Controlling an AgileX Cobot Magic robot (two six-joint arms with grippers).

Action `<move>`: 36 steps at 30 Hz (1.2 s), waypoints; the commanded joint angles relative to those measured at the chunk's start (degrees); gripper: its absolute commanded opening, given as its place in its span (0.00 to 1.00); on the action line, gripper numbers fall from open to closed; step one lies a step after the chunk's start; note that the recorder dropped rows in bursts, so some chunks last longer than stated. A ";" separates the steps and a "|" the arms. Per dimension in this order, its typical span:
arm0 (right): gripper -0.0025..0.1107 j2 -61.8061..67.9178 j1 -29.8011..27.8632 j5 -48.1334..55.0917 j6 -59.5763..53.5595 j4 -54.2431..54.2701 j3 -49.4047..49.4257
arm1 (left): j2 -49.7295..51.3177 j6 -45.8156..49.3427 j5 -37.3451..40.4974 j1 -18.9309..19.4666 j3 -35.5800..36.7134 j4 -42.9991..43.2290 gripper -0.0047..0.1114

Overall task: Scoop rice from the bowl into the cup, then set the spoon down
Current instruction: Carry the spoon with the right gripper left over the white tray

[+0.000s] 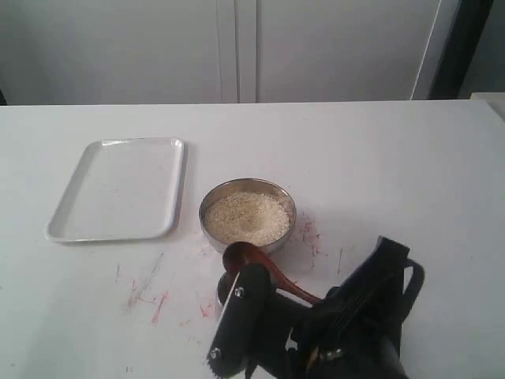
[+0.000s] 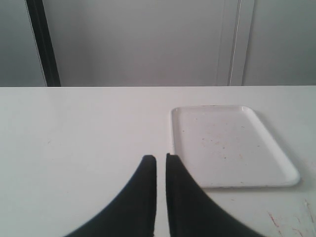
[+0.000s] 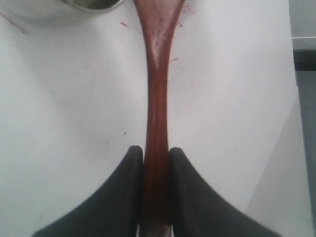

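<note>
The steel bowl [image 1: 207,207] stands mid-table, filled with pale rice [image 1: 247,217]. The dark red-brown wooden spoon [image 1: 246,256] has its oval head just in front of the bowl, close to the table. My right gripper [image 1: 316,304] [image 3: 156,150] is shut on the spoon's handle [image 3: 157,98], which runs straight out between the fingers. A shiny steel rim [image 3: 94,5] shows beside the spoon's head; I cannot tell whether it is the bowl or the cup. The cup shows nowhere else. My left gripper [image 2: 161,158] is slightly open and empty, low over bare table.
A flat white rectangular tray [image 1: 79,229] [image 2: 276,163] lies left of the bowl, beside the left gripper's tips. Red scribble marks [image 1: 146,296] stain the table in front of the tray and bowl. The right arm's black body [image 1: 363,324] fills the front right.
</note>
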 commanded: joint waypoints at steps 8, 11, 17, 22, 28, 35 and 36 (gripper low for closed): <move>0.02 -6.22 -7.54 0.52 -4.85 24.72 -12.09 | 0.02 -0.31 -0.23 -0.24 -0.40 -0.26 0.16; 0.02 -6.22 -9.03 -1.65 -5.75 28.95 -13.29 | 0.02 -0.31 -0.23 -0.24 -0.40 -0.26 0.16; 0.02 -6.22 -11.80 -9.10 -5.75 33.14 -15.72 | 0.02 -0.31 -0.23 -0.24 -0.40 -0.26 0.16; 0.02 -6.32 -14.45 -13.01 -7.65 36.51 -17.56 | 0.02 -0.31 -0.23 -0.24 -0.40 -0.26 0.16; 0.02 -6.32 -15.57 -15.89 -8.27 37.77 -18.03 | 0.02 -0.31 -0.23 -0.24 -0.40 -0.26 0.16; 0.02 -6.32 -15.57 -20.77 -8.27 37.62 -18.03 | 0.02 -0.31 -0.23 -0.24 -0.40 -0.26 0.16; 0.02 -6.19 -15.57 -21.45 -8.27 37.62 -18.03 | 0.02 -0.31 -0.23 -0.24 -0.40 -0.26 0.16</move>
